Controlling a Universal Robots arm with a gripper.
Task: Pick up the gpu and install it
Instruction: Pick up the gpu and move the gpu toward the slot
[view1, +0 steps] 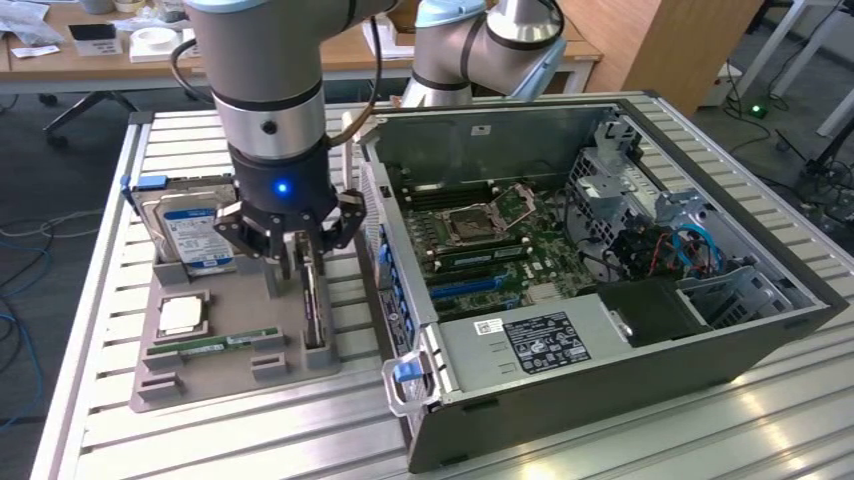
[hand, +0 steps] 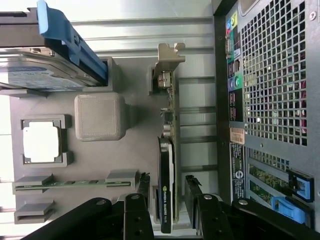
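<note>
The gpu (view1: 315, 318) stands on its edge in a slot of the grey holder tray (view1: 227, 365). In the wrist view the gpu (hand: 165, 190) is a thin black card whose silver bracket (hand: 167, 62) is at the end away from the camera. My gripper (view1: 296, 280) hangs just over the card. Its fingers straddle the card in the wrist view, one on each side, with a gap showing on both sides. The gripper (hand: 167, 177) is open and holds nothing.
The tray also carries a hard drive (view1: 194, 235) with a blue-white label, a CPU (view1: 183, 315) and a green memory stick (view1: 214, 343). An open computer case (view1: 561, 350) lies close beside the tray on the exterior view's right, its motherboard (view1: 494, 240) exposed. Everything rests on a slatted metal table (view1: 120, 440).
</note>
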